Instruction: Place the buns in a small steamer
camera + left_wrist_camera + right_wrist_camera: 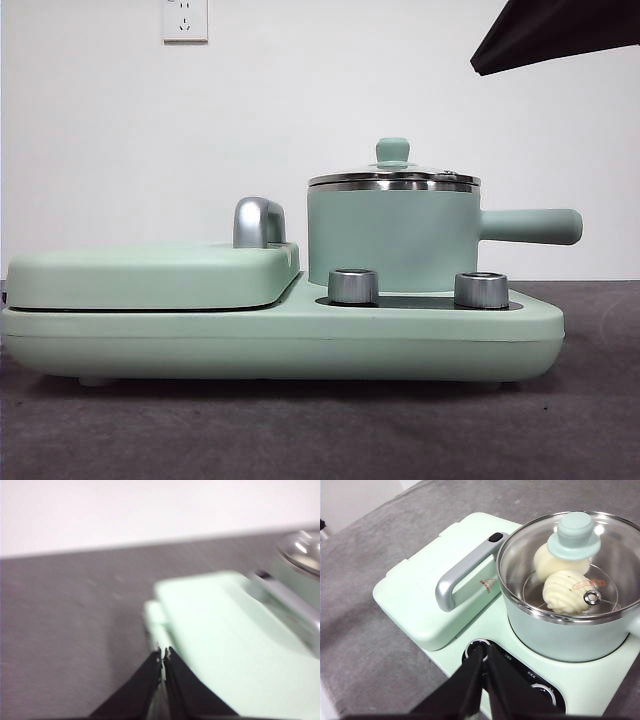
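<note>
The front camera sits low at table height, close to the green cooker point(280, 330), facing the white wall point(100, 150). Both wrist cameras look down from above, sharing the griddle lid point(427, 587) and its chrome handle point(465, 570).

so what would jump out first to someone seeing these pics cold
Probably the mint-green small steamer on the right of the cooker base, its glass lid on. Through the lid, the right wrist view shows both buns inside: the ridged bun and the smooth bun behind it. Beside it lies the flat griddle with its chrome handle; both grippers are shut and hold nothing.
</note>
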Controlling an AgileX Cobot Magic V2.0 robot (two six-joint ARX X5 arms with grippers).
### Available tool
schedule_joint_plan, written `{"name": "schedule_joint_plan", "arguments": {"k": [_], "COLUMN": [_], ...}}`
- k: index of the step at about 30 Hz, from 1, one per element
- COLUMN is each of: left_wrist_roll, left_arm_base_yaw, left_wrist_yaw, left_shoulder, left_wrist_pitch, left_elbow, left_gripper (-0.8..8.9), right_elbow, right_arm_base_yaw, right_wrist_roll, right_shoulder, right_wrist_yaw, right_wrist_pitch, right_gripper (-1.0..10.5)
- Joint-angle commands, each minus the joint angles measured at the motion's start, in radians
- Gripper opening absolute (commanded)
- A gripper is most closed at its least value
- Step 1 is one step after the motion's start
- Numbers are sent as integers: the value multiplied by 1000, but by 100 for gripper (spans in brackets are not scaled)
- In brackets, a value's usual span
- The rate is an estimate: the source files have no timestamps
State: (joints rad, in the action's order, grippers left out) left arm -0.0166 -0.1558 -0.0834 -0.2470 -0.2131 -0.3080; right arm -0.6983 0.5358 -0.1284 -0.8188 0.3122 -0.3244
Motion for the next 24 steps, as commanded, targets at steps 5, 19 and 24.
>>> {"name": "schedule_joint_plan", "arguments": {"k": [5,19,24], "left_wrist_roll": [33,115,115], "left_arm_base_yaw": [125,135,135], "left_wrist_yaw": [-3,-3,-3], "left_shoulder": [226,244,244], "left_wrist_pitch": [51,145,146], "left_elbow": [212,295,295], "left_gripper": [12,11,12], "right_elbow": [-3,-3,-3], "right_arm_base_yaw": [6,6,6], "right_wrist_roll": [-2,-2,-2], "right_shoulder": [-3,-3,-2], "right_wrist_yaw": [2,2,2], "right_wrist_pitch": [11,17,18], "right_gripper": [12,12,12]}}
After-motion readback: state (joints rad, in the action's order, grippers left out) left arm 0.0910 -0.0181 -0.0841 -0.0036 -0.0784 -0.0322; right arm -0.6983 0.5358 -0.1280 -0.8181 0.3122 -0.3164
